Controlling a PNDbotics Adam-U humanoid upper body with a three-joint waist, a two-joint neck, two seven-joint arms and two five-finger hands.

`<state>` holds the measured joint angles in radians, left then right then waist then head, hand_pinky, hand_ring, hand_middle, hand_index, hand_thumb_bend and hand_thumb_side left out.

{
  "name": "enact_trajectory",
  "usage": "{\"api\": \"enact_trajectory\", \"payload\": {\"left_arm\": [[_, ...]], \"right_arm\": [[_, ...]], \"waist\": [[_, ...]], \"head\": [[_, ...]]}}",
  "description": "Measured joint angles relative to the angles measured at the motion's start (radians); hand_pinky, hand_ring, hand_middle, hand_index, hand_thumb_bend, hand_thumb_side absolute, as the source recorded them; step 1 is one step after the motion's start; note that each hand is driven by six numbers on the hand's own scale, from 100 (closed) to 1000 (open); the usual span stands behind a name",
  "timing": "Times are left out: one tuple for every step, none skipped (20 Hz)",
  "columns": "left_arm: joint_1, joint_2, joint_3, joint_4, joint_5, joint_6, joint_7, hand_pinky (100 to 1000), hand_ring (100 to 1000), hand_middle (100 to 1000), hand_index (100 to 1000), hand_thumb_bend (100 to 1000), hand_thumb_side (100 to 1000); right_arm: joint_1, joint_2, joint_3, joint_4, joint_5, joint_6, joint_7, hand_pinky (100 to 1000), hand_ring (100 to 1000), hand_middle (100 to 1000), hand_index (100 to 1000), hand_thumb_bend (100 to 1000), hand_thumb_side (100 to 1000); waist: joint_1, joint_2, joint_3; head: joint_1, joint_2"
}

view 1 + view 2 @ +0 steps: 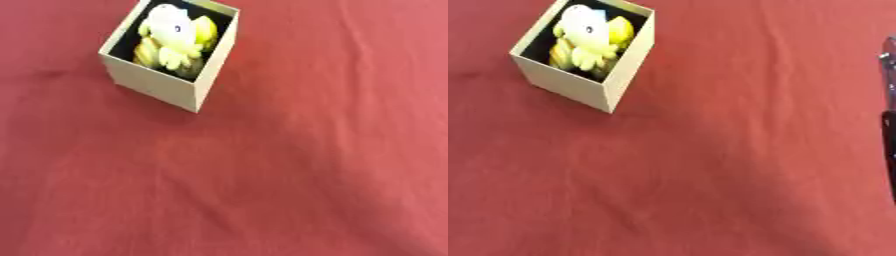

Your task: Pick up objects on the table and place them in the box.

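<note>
1. Progress: the yellow plush toy [175, 37] already sits inside the box [153, 82]. I see no other loose object on the red tablecloth [289, 165] in either eye view, so I judge the placing done, or nearly so, unless something lies outside the frame.
2. Location: the box stands at the upper left of the cloth, turned at an angle to my view, open side up.
3. Toy: soft-looking, pale yellow with a whitish head and a small dark eye; it fills most of the dark interior and does not rise above the rim.
4. Box: beige, cardboard-like walls, upright.
5. Hands: a dark sliver [889, 120] shows at the right edge of the right eye view, probably the right arm. I cannot tell its fingers' state. Left hand not visible.
</note>
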<state>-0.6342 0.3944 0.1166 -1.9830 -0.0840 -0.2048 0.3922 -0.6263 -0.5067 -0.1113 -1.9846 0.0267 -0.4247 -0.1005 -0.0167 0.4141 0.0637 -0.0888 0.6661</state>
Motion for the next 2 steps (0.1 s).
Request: {"api": "enact_trajectory", "payload": {"left_arm": [[0.0,-0.004,0.001,0.0,0.002,-0.01,0.004,761,773,753,893,337,696],[0.0,-0.008,0.003,-0.001,0.004,-0.019,0.006,761,773,753,893,338,695]], "right_arm": [[0.0,0.003,0.0,0.0,-0.001,-0.007,0.003,875,950,777,829,100,602],[0.0,0.006,-0.001,0.0,-0.003,-0.014,0.007,876,950,777,829,100,603]], "waist": [[0.0,0.0,0.001],[0.0,0.001,0.003]], "head": [[0.0,-0.001],[0.0,-0.003]]}}
